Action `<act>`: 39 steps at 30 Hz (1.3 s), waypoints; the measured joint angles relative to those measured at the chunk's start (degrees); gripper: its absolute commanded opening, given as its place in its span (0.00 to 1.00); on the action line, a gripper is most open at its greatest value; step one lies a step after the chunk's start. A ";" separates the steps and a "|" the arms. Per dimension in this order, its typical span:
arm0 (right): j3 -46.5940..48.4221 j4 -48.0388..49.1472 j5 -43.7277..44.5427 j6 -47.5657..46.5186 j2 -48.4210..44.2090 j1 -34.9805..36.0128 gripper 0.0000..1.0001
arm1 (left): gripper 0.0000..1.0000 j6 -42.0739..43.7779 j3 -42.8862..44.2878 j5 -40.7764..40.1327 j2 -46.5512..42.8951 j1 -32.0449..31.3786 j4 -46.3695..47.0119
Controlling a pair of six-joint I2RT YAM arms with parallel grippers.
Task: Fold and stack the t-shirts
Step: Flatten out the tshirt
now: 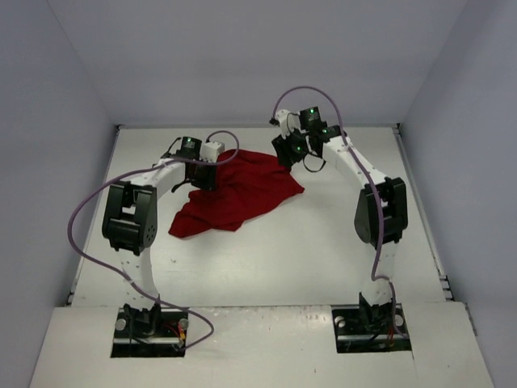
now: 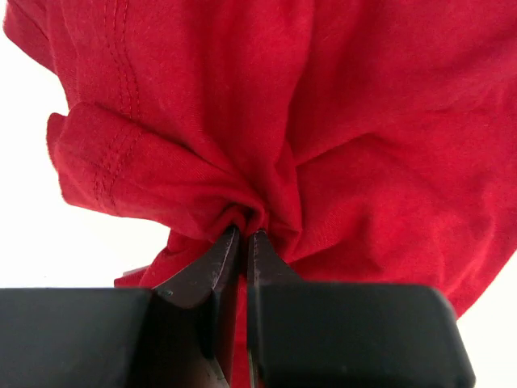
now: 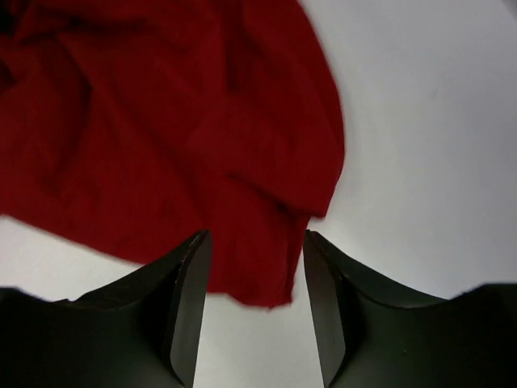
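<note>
The dark red t-shirt (image 1: 238,192) lies in a crumpled heap on the white worktop (image 1: 323,259), in its far half and a little left of centre, between the two wrists. The left jaws are pinched tight on a gathered knot of cloth at the heap's left edge. In the left wrist view, folds fan out from the pinch and a double-stitched sleeve (image 2: 97,153) (or so the hem suggests) sits just beside it. The right jaws stand wide apart over the shirt's right-hand edge and hold nothing. Cloth shows beneath the gap, though I cannot tell from this angle whether the tips touch it.

The shirt should handle as light, soft and quite limp. It will keep no shape, will sag from any held point, and will drag the rest of itself along. It looks neither fragile nor slippery, but the thin knit bunches, so a pinch may catch several layers. The best holds are probably along seams and hems, one shoulder or hem corner per side, so the cloth can be drawn flat. A mid-fabric clump is likely to lift as a wad.
</note>
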 measured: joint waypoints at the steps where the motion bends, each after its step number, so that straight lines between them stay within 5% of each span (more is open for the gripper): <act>1: 3.11 0.47 -0.03 -0.36 2.17 0.38 0.40 | 0.00 -0.09 0.00 0.05 0.40 0.02 0.14; 9: 11.60 0.47 -1.36 -5.00 15.41 1.60 0.34 | 0.00 -0.80 1.76 0.73 1.13 0.28 0.23; 18: 8.26 -0.12 -1.97 -11.60 16.05 8.15 0.51 | 0.00 -0.80 2.60 1.18 1.77 0.28 0.20; 23: 6.82 -0.18 -1.58 -13.51 15.96 9.68 0.49 | 0.00 -0.80 2.60 1.36 2.33 0.30 0.20; 30: 10.79 -0.53 1.13 -12.23 16.55 9.37 0.32 | 0.00 -0.78 2.60 1.52 2.33 0.30 0.20; 35: 15.15 -0.18 1.09 -10.37 16.86 8.45 0.01 | 0.00 -0.74 2.58 1.51 2.33 0.40 0.25; 39: 15.93 0.02 0.86 -9.83 16.86 7.53 0.00 | 0.00 -0.51 2.58 1.51 2.33 0.52 0.23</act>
